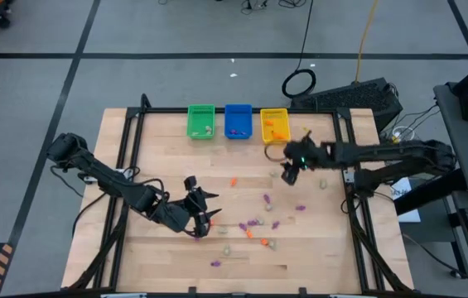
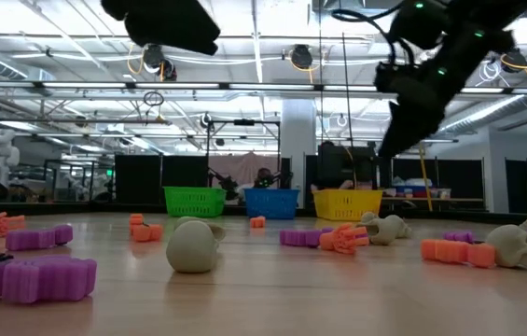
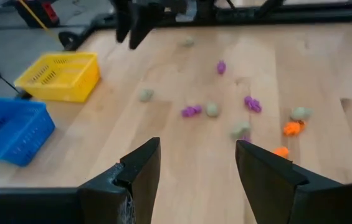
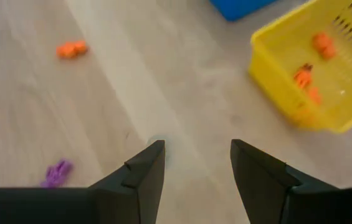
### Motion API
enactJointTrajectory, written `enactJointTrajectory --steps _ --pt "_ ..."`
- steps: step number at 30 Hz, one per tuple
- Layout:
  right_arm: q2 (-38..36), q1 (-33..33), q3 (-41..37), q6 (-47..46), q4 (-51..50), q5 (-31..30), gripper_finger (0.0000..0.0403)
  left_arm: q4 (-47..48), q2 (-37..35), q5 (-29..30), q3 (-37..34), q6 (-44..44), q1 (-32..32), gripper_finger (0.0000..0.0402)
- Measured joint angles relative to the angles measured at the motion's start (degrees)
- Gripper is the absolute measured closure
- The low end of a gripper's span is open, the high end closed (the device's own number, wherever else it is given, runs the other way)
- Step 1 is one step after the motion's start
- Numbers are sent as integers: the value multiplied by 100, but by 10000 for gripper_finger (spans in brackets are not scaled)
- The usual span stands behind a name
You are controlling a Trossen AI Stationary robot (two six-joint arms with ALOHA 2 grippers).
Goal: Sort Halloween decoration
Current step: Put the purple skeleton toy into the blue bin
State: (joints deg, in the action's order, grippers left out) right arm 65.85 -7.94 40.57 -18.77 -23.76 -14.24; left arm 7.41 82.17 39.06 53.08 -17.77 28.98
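A: Right gripper [image 4: 191, 163] first. Jaws apart, nothing between them, only bare table [image 4: 101, 74]. In the high view it hangs just in front of the yellow bin [image 1: 274, 124], fingers pointing down.

B: Left gripper [image 3: 197, 163]?

A: Also parted and empty, well above the table's near half, facing across the scatter toward the bins.

B: Where are the trinkets [image 1: 258, 223]?

A: Loose across the middle and near side of the table, orange, purple and pale ones mixed. A few are already sorted: orange in the yellow bin, something small in the green bin [image 1: 201, 122] and blue bin [image 1: 238, 121].

B: Which way from the right gripper?

A: Back toward the near edge, away from the bins. An orange piece [image 4: 71, 48] and a purple piece [image 4: 57, 172] sit off to one side of its fingers, well apart from them. So it likely has to swing back from the bin to reach any. The left gripper sits nearer the near-side cluster, an orange piece [image 1: 214, 221] just beside it.

B: Long axes?

A: Can't call them, the pieces are too tiny from above. In the low view some purple and orange ones lie flat and elongated, the pale skulls rounder.

B: Hidden stuff?

A: Blue bin contents are unclear. The low view cuts off both arms' upper parts.
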Motion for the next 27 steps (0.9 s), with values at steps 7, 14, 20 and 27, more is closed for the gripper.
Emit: enactJointTrajectory --steps 7,14,20,27 --pt "-33 1016 -1232 -657 1693 -276 234 1073 0 -106 0 -948 328 194" --pt "140 1902 -1772 -654 3490 -779 234 1796 139 -809 0 -1958 667 194" --pt "378 2671 -1774 -526 4267 -1349 234 1922 506 -1273 0 -2698 981 194" --pt "697 3222 -1774 -358 5084 -1600 234 1871 977 -1505 0 -3361 1332 194"
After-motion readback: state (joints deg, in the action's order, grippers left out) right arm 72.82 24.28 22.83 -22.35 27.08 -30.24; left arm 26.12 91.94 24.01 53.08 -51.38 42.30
